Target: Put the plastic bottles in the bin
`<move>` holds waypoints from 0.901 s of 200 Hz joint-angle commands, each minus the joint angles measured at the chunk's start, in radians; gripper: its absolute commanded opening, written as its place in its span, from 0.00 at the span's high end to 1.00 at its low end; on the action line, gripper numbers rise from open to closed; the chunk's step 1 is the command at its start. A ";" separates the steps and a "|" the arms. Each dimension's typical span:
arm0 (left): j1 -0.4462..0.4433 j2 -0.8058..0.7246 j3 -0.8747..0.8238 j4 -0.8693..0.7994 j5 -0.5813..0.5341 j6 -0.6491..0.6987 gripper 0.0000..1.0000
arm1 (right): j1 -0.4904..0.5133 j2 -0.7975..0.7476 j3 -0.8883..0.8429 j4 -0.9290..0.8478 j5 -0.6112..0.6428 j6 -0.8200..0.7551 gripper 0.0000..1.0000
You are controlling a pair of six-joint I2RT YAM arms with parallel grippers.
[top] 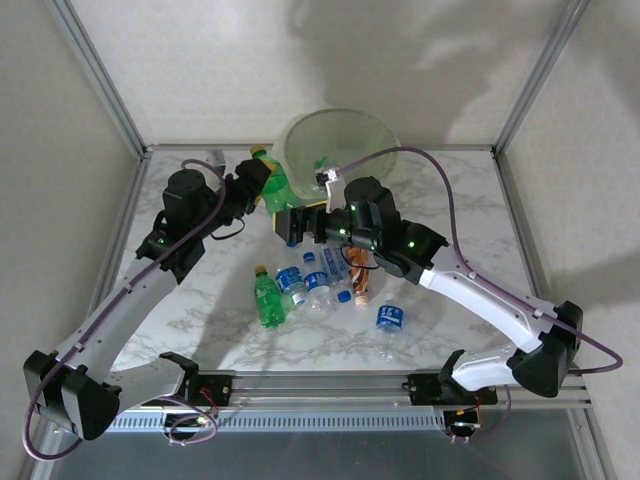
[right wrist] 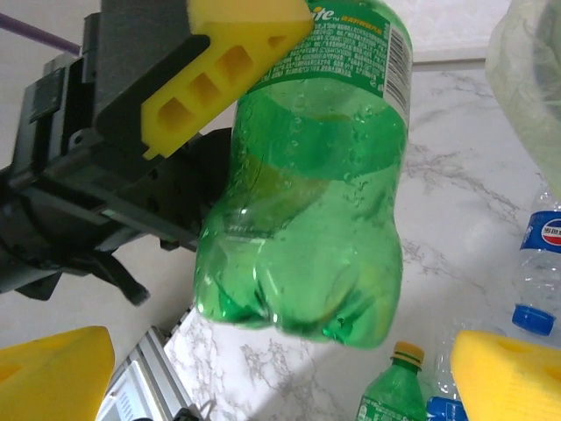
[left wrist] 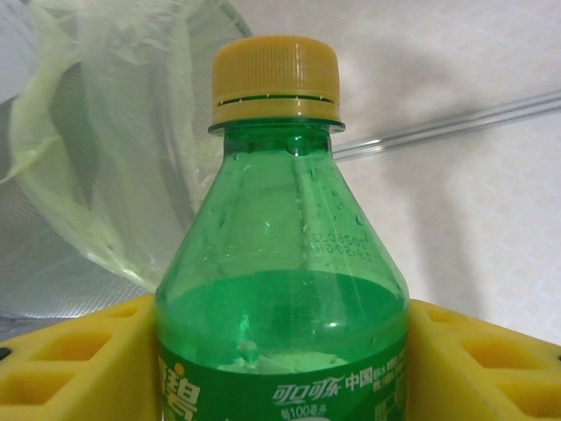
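The left gripper (left wrist: 280,342) is clamped on a green bottle (left wrist: 280,246). Its yellow pads (left wrist: 79,360) squeeze the label from both sides, and the yellow cap stands at the top centre of that wrist view. Seen from overhead, the held bottle is in the upper middle of the frame, just left of the bin (top: 372,135). The right gripper (right wrist: 280,373) is spread wide and grips nothing. Its yellow fingers (right wrist: 53,373) sit in the bottom corners, with the green bottle's base hanging between and above them, off the marble table (top: 470,200). The other bottles (top: 310,285) lie clustered at lower centre of the overhead view.
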 commanded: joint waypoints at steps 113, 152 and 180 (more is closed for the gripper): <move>-0.033 -0.026 0.004 0.160 0.116 -0.017 0.38 | -0.001 0.074 0.118 -0.007 -0.035 -0.005 0.12; -0.040 -0.021 0.001 0.171 0.142 -0.002 0.38 | -0.003 0.075 0.122 -0.016 -0.031 -0.005 0.20; -0.042 -0.018 0.002 0.164 0.151 0.007 0.38 | -0.003 0.078 0.128 -0.025 -0.024 -0.008 0.25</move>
